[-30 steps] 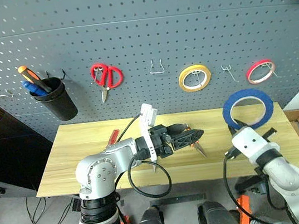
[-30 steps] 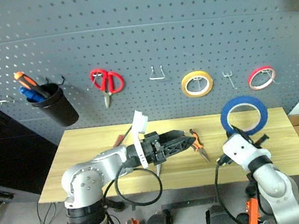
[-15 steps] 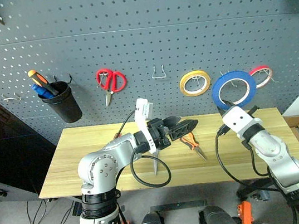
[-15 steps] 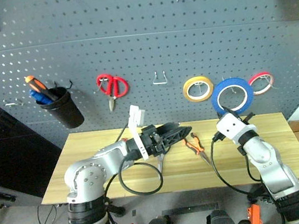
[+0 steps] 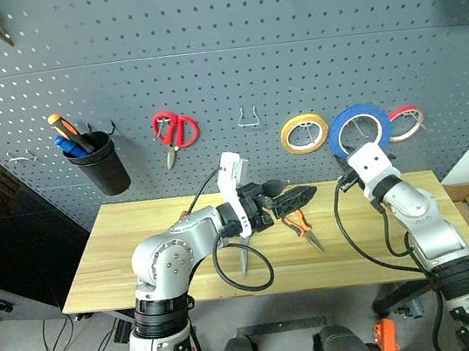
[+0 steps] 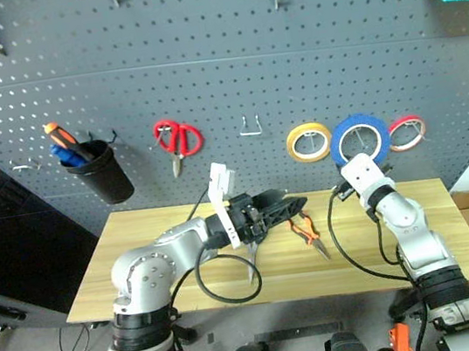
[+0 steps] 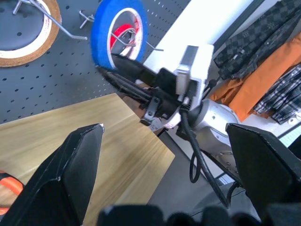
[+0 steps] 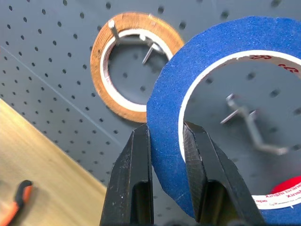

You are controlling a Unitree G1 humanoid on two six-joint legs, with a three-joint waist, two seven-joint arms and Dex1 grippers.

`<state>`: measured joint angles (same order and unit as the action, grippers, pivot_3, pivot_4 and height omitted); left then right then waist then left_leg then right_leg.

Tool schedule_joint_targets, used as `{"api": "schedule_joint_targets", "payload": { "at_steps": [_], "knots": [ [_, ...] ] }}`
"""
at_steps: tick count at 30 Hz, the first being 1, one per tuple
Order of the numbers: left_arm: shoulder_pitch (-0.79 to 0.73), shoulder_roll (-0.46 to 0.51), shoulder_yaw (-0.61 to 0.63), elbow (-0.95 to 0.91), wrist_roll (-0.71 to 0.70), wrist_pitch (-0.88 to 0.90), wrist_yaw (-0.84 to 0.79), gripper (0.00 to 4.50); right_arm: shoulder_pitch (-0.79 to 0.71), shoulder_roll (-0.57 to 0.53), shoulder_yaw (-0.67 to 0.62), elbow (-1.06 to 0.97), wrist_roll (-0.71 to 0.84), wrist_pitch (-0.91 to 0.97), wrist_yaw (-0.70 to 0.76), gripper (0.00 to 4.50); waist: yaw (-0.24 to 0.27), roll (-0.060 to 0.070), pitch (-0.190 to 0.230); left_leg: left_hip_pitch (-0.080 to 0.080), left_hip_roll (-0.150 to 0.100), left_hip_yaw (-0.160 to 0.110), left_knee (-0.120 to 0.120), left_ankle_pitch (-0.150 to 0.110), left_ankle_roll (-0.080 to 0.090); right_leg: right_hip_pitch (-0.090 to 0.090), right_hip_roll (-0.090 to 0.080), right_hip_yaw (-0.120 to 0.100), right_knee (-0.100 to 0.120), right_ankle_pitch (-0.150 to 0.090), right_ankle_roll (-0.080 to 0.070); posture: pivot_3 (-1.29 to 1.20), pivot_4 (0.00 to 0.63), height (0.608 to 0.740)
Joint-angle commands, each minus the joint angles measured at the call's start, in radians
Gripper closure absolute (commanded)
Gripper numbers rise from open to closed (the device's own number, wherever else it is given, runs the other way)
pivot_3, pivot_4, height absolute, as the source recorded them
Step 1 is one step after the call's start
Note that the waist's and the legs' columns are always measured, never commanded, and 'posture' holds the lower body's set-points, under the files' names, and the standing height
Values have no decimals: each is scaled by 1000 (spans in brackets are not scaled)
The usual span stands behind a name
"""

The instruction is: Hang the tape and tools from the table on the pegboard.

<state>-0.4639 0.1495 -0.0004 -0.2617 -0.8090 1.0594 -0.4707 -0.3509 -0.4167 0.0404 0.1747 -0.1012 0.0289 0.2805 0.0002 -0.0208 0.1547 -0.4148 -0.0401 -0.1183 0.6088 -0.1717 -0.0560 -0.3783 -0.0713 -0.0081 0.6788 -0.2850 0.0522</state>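
A light wood tabletop (image 5: 123, 254) stands in front of me, its far edge against the pegboard (image 5: 218, 63). Orange-and-black pliers (image 5: 300, 227) lie flat near its middle. Silver scissor blades (image 5: 243, 258) lie just left of them, tips toward me. A slim red-handled tool (image 5: 189, 210) lies near the back edge, partly hidden by my left arm.
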Motion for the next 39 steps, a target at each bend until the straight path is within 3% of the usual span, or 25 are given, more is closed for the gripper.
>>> {"api": "schedule_joint_targets", "payload": {
  "at_steps": [1,10,16,20,22,25,27,33,39],
  "knots": [
    [-16,-11,-6,-17,-6,-25,1,0,-21,1,-46,-21,16,22,-21,3020,0,0,0,0,0,0,0,0,0,0,0,0,0,0,0,77,51,740],
    [-22,-10,-2,-25,-12,-26,7,0,50,19,-50,-108,16,69,-32,14,-1,1,-1,0,0,0,0,0,0,0,0,0,1,0,0,65,56,740],
    [5,16,18,-20,20,-57,31,0,204,53,-41,-300,21,172,-40,14,0,1,-1,0,0,0,0,0,0,0,0,0,1,0,0,72,65,740],
    [98,60,-10,-15,126,-123,70,0,324,81,-3,-473,41,289,-9,14,-4,3,-3,1,1,0,-1,0,0,0,0,1,1,0,0,73,91,740],
    [162,65,-17,-44,145,-118,96,0,325,103,23,-523,54,450,4,14,-4,3,-3,1,1,0,-1,0,1,-1,0,1,1,0,0,75,112,740],
    [249,63,-16,-73,175,-121,139,0,243,131,80,-505,77,747,34,14,-3,2,-1,2,1,0,0,1,2,0,0,1,1,-3,-2,82,143,740],
    [281,48,-4,-78,181,-124,168,0,178,147,93,-473,93,846,48,14,1,1,8,2,1,-2,0,2,4,0,0,0,1,-2,-5,91,164,740],
    [330,62,-26,-72,224,-119,195,0,-44,196,83,-234,133,1035,59,14,15,2,34,0,3,-7,0,3,5,0,-1,-2,1,-1,-6,125,217,740],
    [330,51,-14,-74,218,-123,190,0,-216,203,48,-13,171,1101,67,14,23,2,61,-4,1,-6,-2,4,7,-3,-1,-1,0,-1,-6,150,257,740]
  ]
}}
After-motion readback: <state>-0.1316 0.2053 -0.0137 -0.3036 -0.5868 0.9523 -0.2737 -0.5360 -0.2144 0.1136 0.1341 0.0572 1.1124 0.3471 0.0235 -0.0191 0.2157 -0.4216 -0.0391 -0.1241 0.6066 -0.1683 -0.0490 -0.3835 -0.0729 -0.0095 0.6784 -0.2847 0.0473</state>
